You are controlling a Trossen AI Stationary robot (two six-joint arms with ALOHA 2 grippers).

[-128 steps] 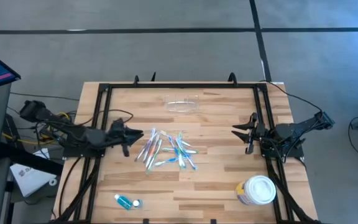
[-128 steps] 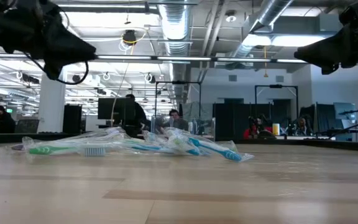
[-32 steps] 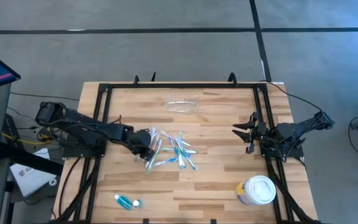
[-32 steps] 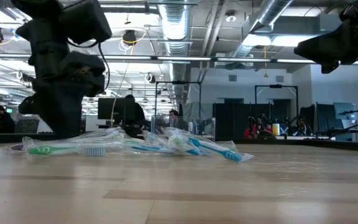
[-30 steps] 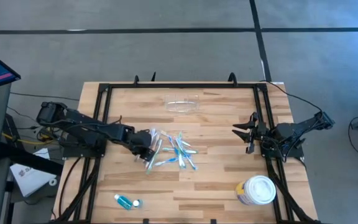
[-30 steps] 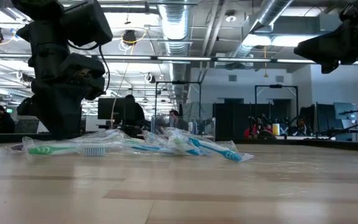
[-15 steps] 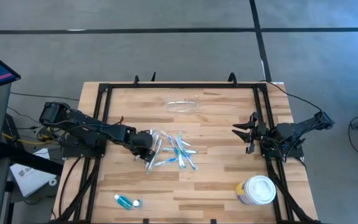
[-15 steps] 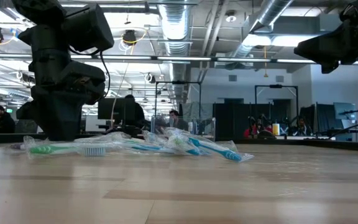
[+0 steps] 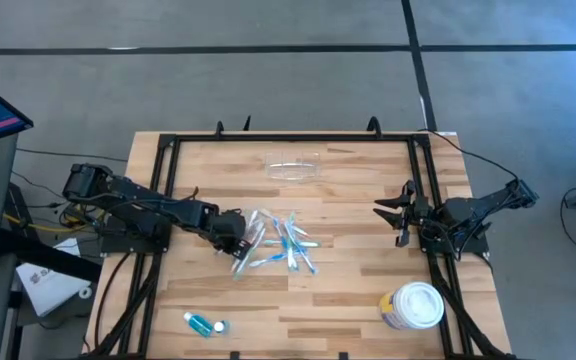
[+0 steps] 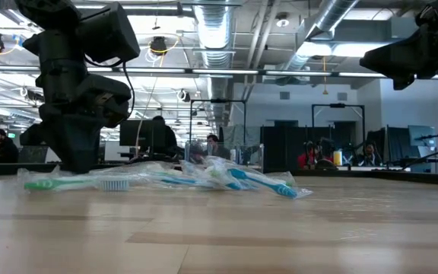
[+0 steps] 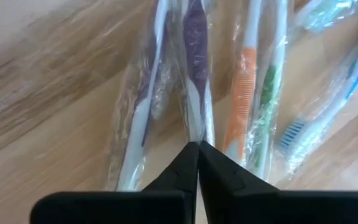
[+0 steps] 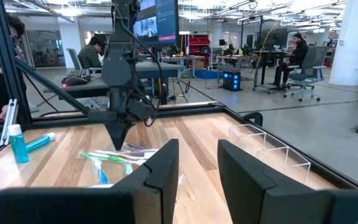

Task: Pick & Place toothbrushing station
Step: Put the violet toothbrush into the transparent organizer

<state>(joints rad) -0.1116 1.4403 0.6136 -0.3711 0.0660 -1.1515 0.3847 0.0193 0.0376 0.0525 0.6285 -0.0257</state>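
Since a second ago, the left gripper (image 9: 236, 232) has closed its jaws, pinching the crinkled clear wrapper of a purple toothbrush (image 11: 194, 68) in the pile of wrapped toothbrushes (image 9: 273, 242) on the wooden bench (image 9: 348, 290). Right gripper (image 9: 396, 214) hovers apart, jaws partly open, empty. Clear rectangular toothbrushing station (image 9: 294, 167) sits near the far edge.

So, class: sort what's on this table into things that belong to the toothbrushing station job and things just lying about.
Part of the job:
- clear toothbrushing station, at the table's far edge
- wrapped toothbrushes, mid-table
- left gripper, shut on a purple wrapped toothbrush

Lying about:
- white-lidded tub
- small blue bottle
- right gripper, waiting at the right
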